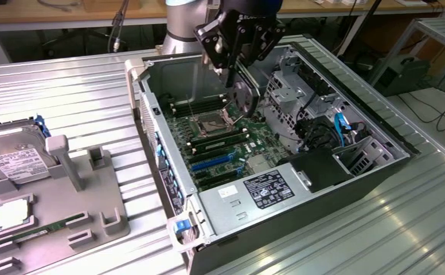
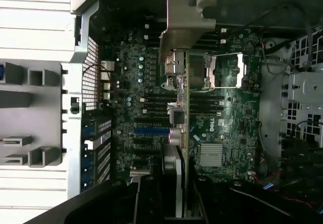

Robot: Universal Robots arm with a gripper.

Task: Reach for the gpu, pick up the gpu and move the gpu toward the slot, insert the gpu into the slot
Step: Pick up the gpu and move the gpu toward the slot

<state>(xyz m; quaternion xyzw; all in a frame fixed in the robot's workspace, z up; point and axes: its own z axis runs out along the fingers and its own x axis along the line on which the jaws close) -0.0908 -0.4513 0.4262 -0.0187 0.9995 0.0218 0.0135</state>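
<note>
Dark gpu [image 1: 245, 98] with silver bracket [image 2: 184, 27], green motherboard [image 1: 226, 140], blue slots [image 1: 209, 163], ribbed silver table [image 1: 69, 91]

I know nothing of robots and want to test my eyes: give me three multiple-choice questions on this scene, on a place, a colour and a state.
1. Where is the hard drive? A on the floor; B on the grey fixture at the exterior view's left; C on a shelf.
2. What colour is the motherboard? A red; B white; C green.
3. The gpu is: A held by the claw above the motherboard; B lying on the fixture; C lying beside the hard drive.
Answers: B, it rests on the fixture; C, the board shows green; A, the claw grips it over the board.
</note>
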